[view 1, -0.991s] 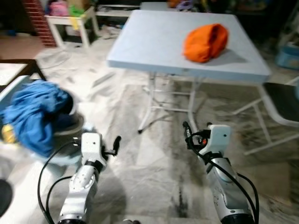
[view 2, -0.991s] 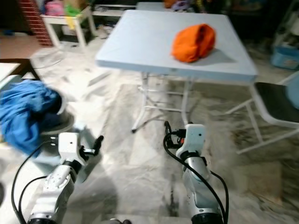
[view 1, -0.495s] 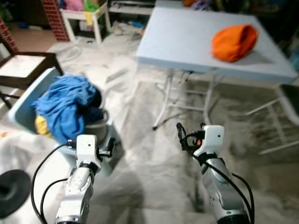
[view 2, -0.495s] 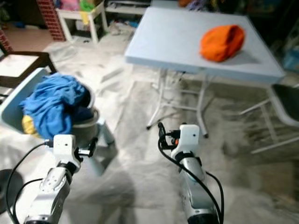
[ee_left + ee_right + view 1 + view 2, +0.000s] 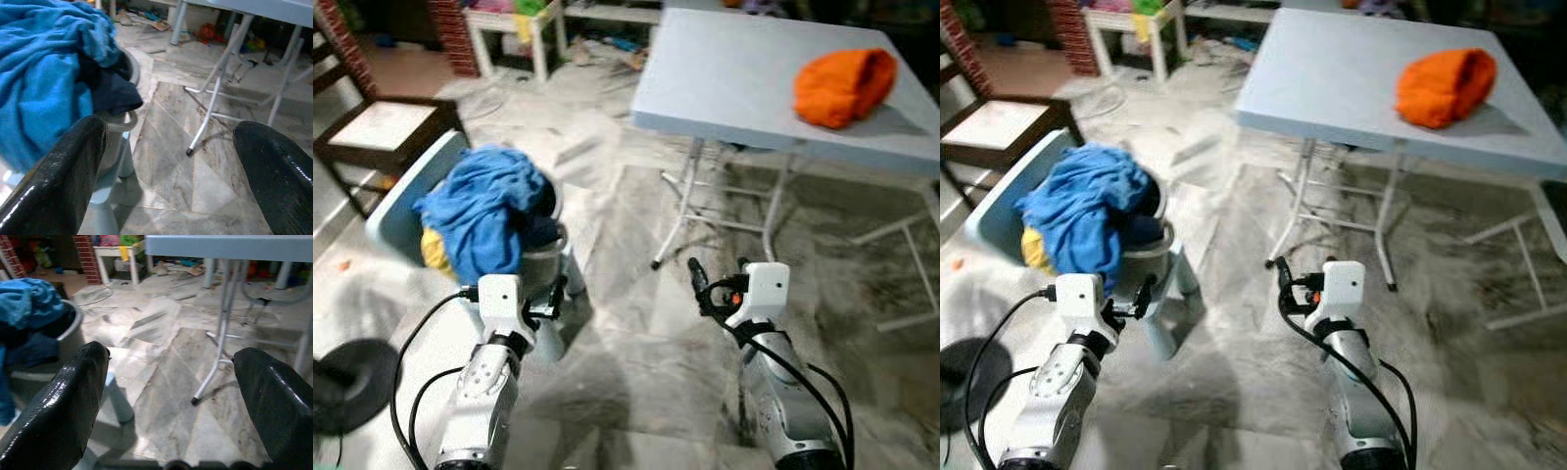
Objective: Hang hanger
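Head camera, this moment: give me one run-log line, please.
left gripper: open, empty, beside blue laundry in grey basket | right gripper: open, empty, over marble floor | orange cloth on table

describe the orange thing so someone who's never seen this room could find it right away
Start at the large pale blue folding table standing on white metal legs ahead of the robot, to its right. Near that table's far right side lies a crumpled orange cloth bundle. It is the lone item on the tabletop, and its colour sets it apart from the blue laundry heaped in the basket on the left.
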Robot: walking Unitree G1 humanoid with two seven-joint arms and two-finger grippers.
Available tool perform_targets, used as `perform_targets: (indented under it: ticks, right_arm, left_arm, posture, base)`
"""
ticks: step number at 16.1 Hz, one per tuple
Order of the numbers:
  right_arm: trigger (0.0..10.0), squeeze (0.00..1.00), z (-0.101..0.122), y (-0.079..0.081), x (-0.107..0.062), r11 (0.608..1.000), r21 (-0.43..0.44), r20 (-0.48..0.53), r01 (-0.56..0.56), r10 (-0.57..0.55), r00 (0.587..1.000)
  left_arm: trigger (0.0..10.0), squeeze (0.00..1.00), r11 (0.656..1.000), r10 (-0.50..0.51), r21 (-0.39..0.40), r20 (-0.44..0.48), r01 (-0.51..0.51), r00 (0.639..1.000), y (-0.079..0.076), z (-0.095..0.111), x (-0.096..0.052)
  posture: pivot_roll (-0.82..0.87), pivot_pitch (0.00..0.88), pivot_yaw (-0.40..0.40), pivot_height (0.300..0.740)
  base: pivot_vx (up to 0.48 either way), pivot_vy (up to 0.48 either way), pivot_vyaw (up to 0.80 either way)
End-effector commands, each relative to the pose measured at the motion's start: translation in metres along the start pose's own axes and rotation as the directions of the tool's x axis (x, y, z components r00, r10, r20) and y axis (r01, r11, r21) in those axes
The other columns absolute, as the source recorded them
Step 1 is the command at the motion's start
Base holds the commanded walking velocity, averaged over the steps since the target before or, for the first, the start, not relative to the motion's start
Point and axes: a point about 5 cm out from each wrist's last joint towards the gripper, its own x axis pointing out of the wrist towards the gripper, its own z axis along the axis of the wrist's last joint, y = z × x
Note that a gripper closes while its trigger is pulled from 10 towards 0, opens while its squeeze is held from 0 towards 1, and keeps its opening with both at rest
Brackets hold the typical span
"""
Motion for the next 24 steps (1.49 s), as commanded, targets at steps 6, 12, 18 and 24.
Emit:
perform_targets:
  ticks: [6,12,18,24]
  right_arm:
    - [10.0,0.00,0.000,0.002,-0.003,0.999,-0.013,0.004,-0.034,0.034,0.999]
    - [10.0,0.00,-0.002,0.009,-0.003,0.998,-0.008,-0.006,-0.067,0.067,0.998]
    - [10.0,0.00,-0.002,0.012,-0.005,0.997,0.009,-0.002,-0.077,0.077,0.997]
    - [10.0,0.00,-0.004,0.016,-0.006,0.995,-0.004,-0.001,-0.099,0.099,0.995]
  left_arm:
    - [10.0,0.00,1.000,-0.014,-0.005,-0.002,0.014,1.000,0.001,-0.001,-0.007]
    - [10.0,0.00,1.000,-0.022,-0.005,-0.010,0.022,1.000,0.000,-0.003,-0.011]
    - [10.0,0.00,1.000,-0.030,-0.001,-0.018,0.030,0.999,0.000,-0.003,-0.011]
    - [10.0,0.00,0.999,-0.033,0.004,-0.025,0.033,0.999,0.000,-0.003,-0.011]
  posture:
    - [0.10,0.103,-0.027,0.740]
    - [0.10,0.109,-0.025,0.740]
    - [0.10,0.119,-0.013,0.740]
    - [0.10,0.120,-0.012,0.740]
  base:
    - [0.092,0.000,0.61]
    - [0.286,0.000,0.25]
    - [0.299,0.000,0.00]
    - [0.309,0.000,0.43]
